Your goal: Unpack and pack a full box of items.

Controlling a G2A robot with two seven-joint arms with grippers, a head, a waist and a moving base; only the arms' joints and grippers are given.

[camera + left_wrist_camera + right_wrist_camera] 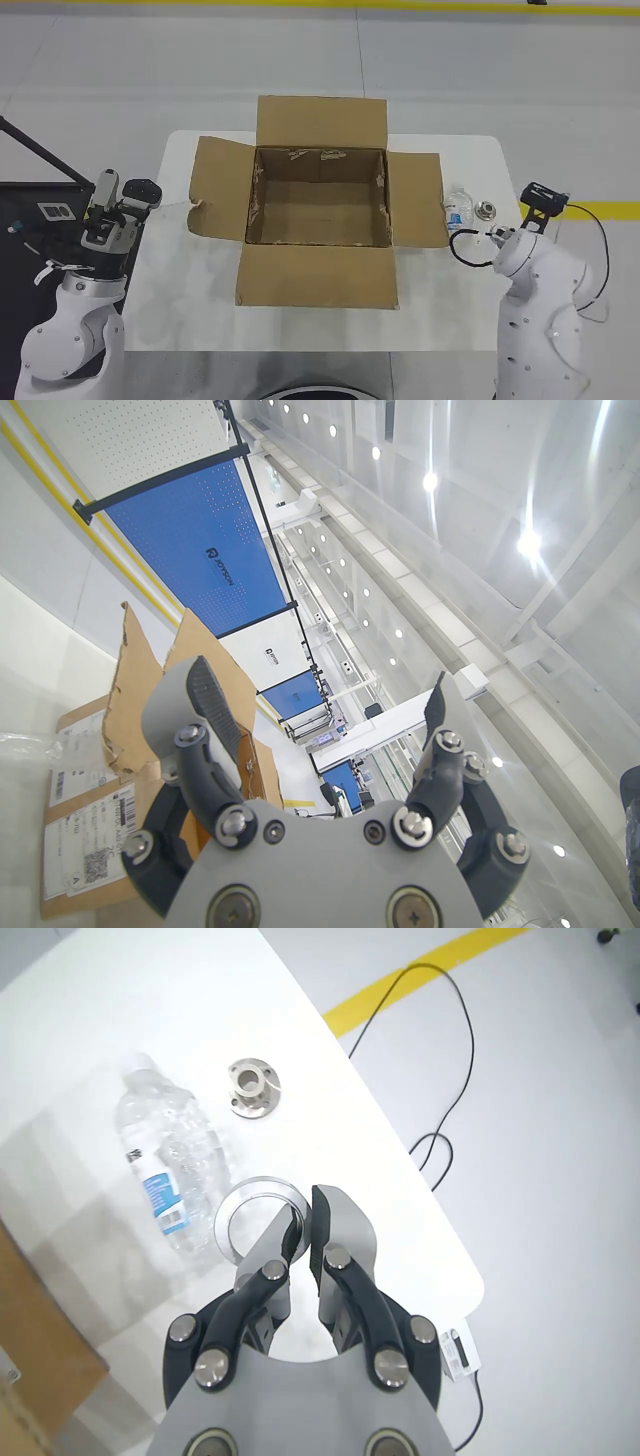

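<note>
Box (320,210): stands open at the centre of the table (180,300), all four flaps splayed outward, floor bare as far as the top view shows.

Left gripper (320,677): at the table's left edge, tilted upward, claw spread wide with nothing between the pads. The box's left flap (220,190), ragged along its edge, lies just beside it.

Right of the box, near the right flap (418,200), a clear water bottle (165,1153) lies on its side. A metal ring (255,1188) sits just beside the bottle, and a small metal flange (254,1088) stands farther back, apart from both.

Right gripper (303,1223): claw narrowed onto the ring's wall, one finger inside, one outside. Whether the ring rests on the table or hangs just above it cannot be told.

Assessment: the step in hand concerns the ring; whether it is leaving or returning to the box cannot be determined. The wall is thin and smooth, so the pinch should stay square. Any lift should go straight up, because the bottle is round and may roll if brushed. A carry into the box must pass above the right flap.

Clearances: the table's right edge and rounded near corner run close to the ring and flange, so margin there is small. Open table lies near-left of the box.
</note>
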